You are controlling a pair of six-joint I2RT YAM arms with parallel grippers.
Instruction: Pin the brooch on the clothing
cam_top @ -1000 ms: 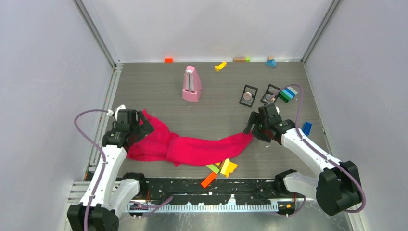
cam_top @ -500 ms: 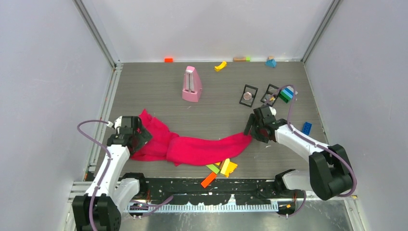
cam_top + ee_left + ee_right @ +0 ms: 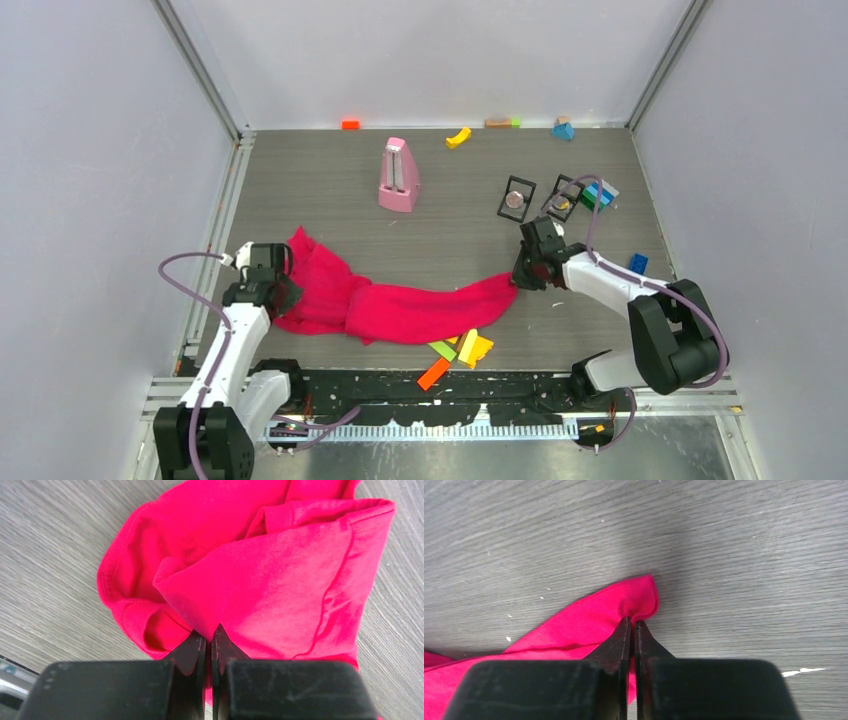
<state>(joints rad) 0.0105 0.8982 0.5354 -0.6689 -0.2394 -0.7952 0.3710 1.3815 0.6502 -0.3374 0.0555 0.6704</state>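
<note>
The clothing (image 3: 400, 305), a crimson-pink T-shirt, lies bunched in a long strip across the near part of the table. My left gripper (image 3: 277, 292) is at its left end, shut on a fold of the cloth (image 3: 270, 580), which runs in between the tips of the left gripper (image 3: 207, 632). My right gripper (image 3: 520, 275) is at the right end; in its wrist view the right gripper (image 3: 632, 621) is shut on the corner of the clothing (image 3: 574, 630). Two small black stands (image 3: 517, 197) (image 3: 562, 197) each hold a small round piece; I cannot tell whether either is the brooch.
A pink metronome-shaped object (image 3: 399, 175) stands behind the shirt. Yellow, green and orange blocks (image 3: 460, 350) lie at the front edge. A blue brick (image 3: 637, 263) and green-blue blocks (image 3: 598, 193) lie on the right. More small blocks (image 3: 458, 137) line the back wall.
Both grippers were open over the shirt's ends and have shut on the cloth. The left one dropped toward the near-left edge; the right one settled onto the right corner.
</note>
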